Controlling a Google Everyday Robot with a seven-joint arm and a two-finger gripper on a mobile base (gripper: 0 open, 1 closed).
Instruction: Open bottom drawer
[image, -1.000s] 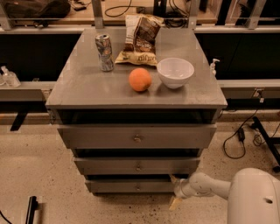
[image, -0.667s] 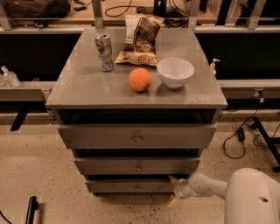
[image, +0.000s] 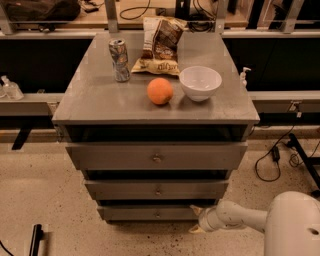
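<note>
The bottom drawer (image: 150, 213) is the lowest and narrowest grey front of the cabinet, with a small round knob (image: 158, 215) at its centre. It sticks out a little from the cabinet body, and a dark gap shows above it. My gripper (image: 196, 220) reaches in from the lower right on a white arm. It sits at the drawer's right end, about level with the front and to the right of the knob. One pale finger points up at the drawer's top edge and the other points down toward the floor.
The middle drawer (image: 158, 190) and the top drawer (image: 157, 157) sit above. On the cabinet top (image: 95, 102) stand a can (image: 119, 60), a chip bag (image: 159, 45), an orange (image: 160, 91) and a white bowl (image: 200, 82). Cables (image: 272, 160) lie on the floor at right.
The arm and gripper have shifted slightly left toward the bottom drawer's right end. The drawers look unchanged.
</note>
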